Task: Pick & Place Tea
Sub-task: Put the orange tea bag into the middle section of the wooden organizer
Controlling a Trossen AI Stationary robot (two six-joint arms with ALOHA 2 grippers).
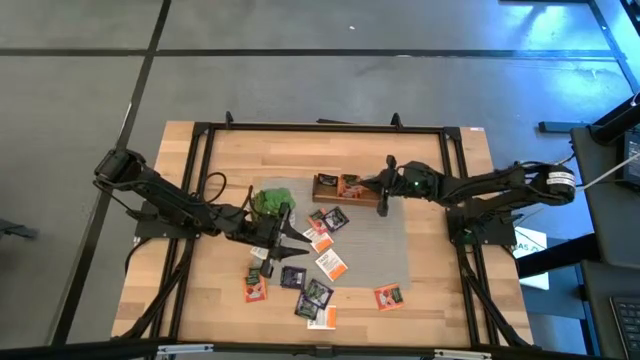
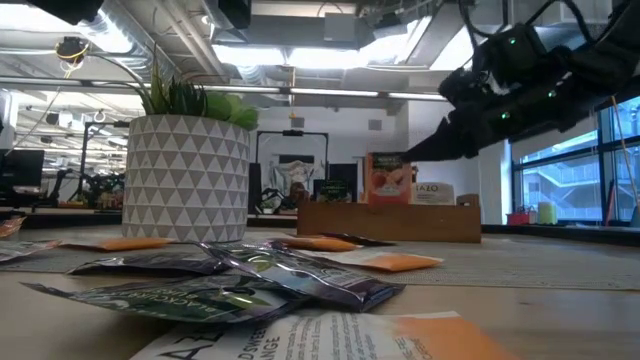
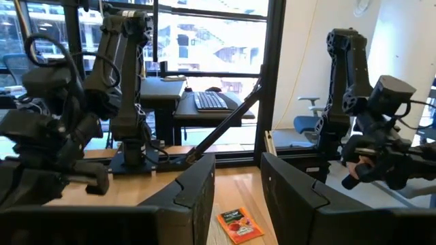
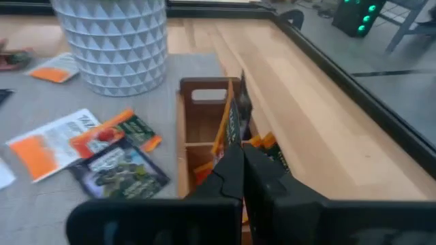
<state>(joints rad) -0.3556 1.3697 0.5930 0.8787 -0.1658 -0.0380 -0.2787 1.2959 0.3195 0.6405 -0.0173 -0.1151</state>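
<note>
in the wooden box (image 4: 197,129), a tea sachet (image 4: 235,122) stands upright on edge.

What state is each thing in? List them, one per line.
Left claw: open, empty, above the sachets.
Right claw: shut, over the box.
Box: upright, some sachets standing inside.
Loose sachets: flat, scattered on the mat and the bare table.
Plant: upright.

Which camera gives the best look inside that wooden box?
The right wrist view: it looks down into the wooden box, showing dividers and sachets. The high view shows it small; the low view only its side; the left wrist view misses it.
</note>
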